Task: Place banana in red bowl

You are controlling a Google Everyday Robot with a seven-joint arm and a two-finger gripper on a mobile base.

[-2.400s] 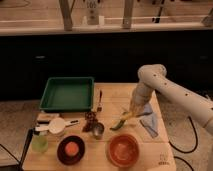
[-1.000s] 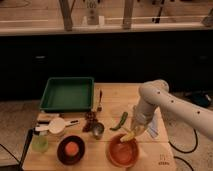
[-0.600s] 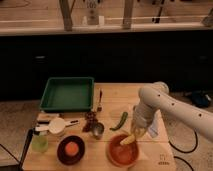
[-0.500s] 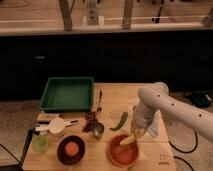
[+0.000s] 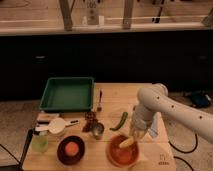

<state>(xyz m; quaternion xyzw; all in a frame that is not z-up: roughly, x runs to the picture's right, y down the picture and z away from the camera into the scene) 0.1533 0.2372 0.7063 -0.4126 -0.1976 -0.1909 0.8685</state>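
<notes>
While the two-finger gripper [image 5: 136,134] hangs above the round orange-red bowl [image 5: 113,154], fingers clenched on the small pale-yellow banana [image 5: 128,143] near its right rim, an off-centre release may roll the banana onto the light wooden table [image 5: 117,95]

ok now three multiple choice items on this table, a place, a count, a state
1. Where is the banana? A in the green tray; B at the red bowl, under the gripper; C beside the metal cup.
2. How many bowls stand on the table? A one; B four; C two.
3. How is the gripper? A shut on the banana; B open, empty; C open over the tray.
Answers: B, it shows yellow over the bowl's inside; C, the red bowl plus the dark bowl with an orange centre; A, the banana sits at its closed tip.
</notes>
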